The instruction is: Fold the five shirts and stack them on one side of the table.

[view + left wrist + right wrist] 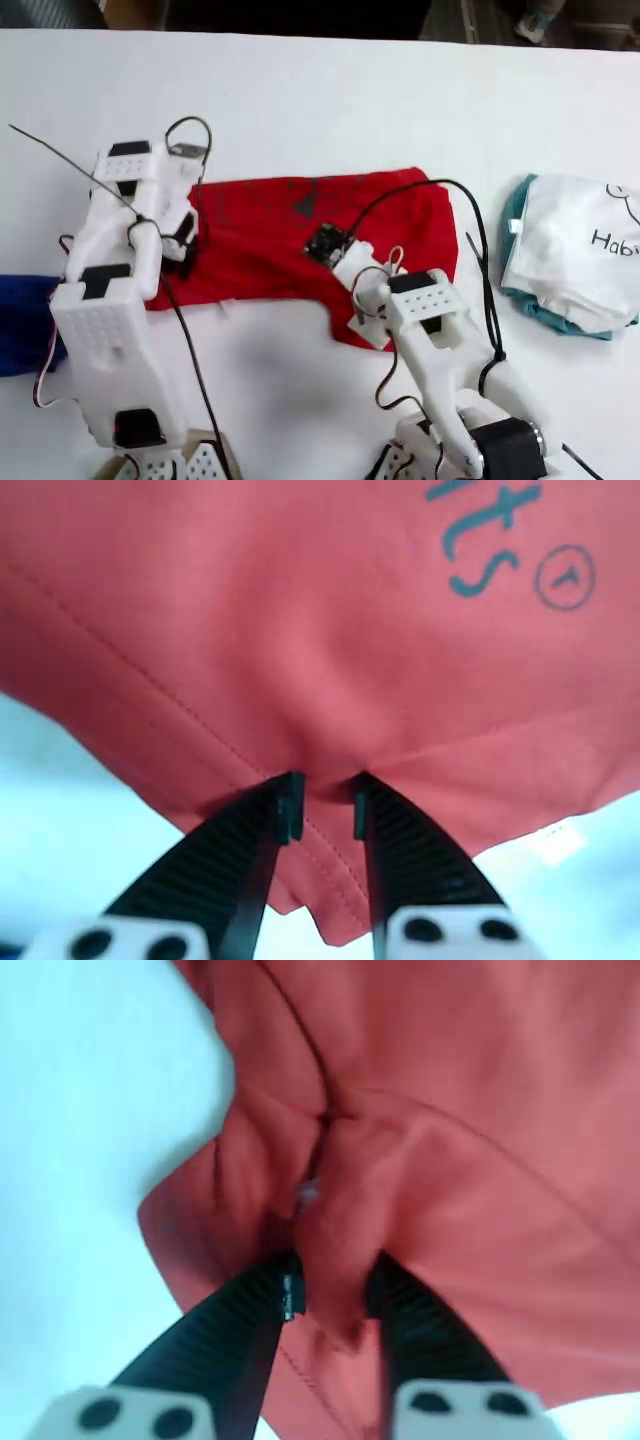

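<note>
In the high view the left arm and the right arm cover both claws, and the left arm also hides part of a blue shirt that is cut off at the left edge. At the right, a folded white shirt lies on a teal shirt. This pile runs out of frame, and whether it holds more than 2 garments cannot be told. The red shirt lies across the middle of the white table, stretched from side to side between the 2 arms and mostly flat, with a dark print near its far edge. In the left wrist view the left claw is closed on a small pinch of the red shirt just inside its stitched hem, and teal lettering on the cloth is cut off. In the right wrist view the right claw clamps a thicker, creased bunch of the red shirt, with folds gathering toward the fingertips.
</note>
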You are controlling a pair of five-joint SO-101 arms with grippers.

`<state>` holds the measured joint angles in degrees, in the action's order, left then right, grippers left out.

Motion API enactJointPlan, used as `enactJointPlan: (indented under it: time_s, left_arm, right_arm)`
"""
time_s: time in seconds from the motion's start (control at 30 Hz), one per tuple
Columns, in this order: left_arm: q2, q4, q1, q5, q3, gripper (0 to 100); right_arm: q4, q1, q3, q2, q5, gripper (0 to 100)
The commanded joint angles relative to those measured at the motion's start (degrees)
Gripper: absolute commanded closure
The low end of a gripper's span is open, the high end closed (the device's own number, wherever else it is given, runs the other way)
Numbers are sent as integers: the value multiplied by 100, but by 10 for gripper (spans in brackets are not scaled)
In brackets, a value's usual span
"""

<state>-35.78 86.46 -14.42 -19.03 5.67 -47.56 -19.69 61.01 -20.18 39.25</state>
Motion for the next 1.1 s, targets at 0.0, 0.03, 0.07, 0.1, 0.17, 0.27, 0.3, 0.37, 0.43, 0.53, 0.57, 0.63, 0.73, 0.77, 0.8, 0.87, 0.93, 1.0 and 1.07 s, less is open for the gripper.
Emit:
enactJointPlan:
  time_s: [0.0, 0.03, 0.07, 0.1, 0.17, 0.27, 0.3, 0.37, 0.43, 0.53, 0.57, 0.63, 0.73, 0.77, 0.8, 0.87, 0.93, 1.0, 1.07]
  left_arm:
    - [-202, -237, -18, 35, -48, 884]
    - [-202, -237, -18, 35, -48, 884]
    - [-202, -237, -9, 35, -48, 884]
    - [-202, -237, -9, 35, -48, 884]
    - [-202, -237, -9, 35, -48, 884]
    - [-202, -237, -9, 35, -48, 884]
    - [-202, -237, -9, 35, -48, 884]
    - [-202, -237, -9, 35, -48, 884]
    - [-202, -237, -9, 35, -48, 884]
    - [-202, -237, -9, 35, -48, 884]
    - [-202, -237, -9, 35, -48, 884]
    - [-202, -237, -9, 35, -48, 884]
    - [-202, -237, -9, 35, -48, 884]
    - [-202, -237, -9, 35, -48, 884]
    - [-202, -237, -9, 35, -48, 884]
    - [-202, -237, -9, 35, -48, 884]
    - [-202, -237, -9, 35, -48, 884]
    - [-202, -237, -9, 35, -48, 884]
    - [-202, -237, -9, 35, -48, 884]
  right_arm:
    - [4, -31, -62, 13, 35, 948]
    - [-4, -31, -62, 13, 35, 944]
    - [-4, -31, -62, 13, 35, 940]
    - [-4, -31, -62, 13, 35, 937]
    - [-4, -31, -62, 13, 35, 931]
    - [-4, -31, -79, 13, 35, 911]
    - [-13, -31, -97, 13, 35, 902]
    - [-110, -31, -176, 13, 35, 885]
    - [-286, -31, -352, 13, 35, 878]
    - [-523, -31, -668, 13, 35, 878]
    - [-576, -31, -765, 13, 44, 878]
    - [-611, -31, -888, 13, 44, 879]
    - [-593, -31, -932, 22, 44, 879]
    - [-593, -31, -932, 31, 44, 879]
    - [-593, -31, -914, 40, 44, 880]
    - [-593, -31, -905, 57, 44, 892]
    - [-593, -31, -905, 57, 44, 937]
    - [-593, -31, -905, 31, 44, 981]
    - [-593, -31, -914, 22, 44, 975]
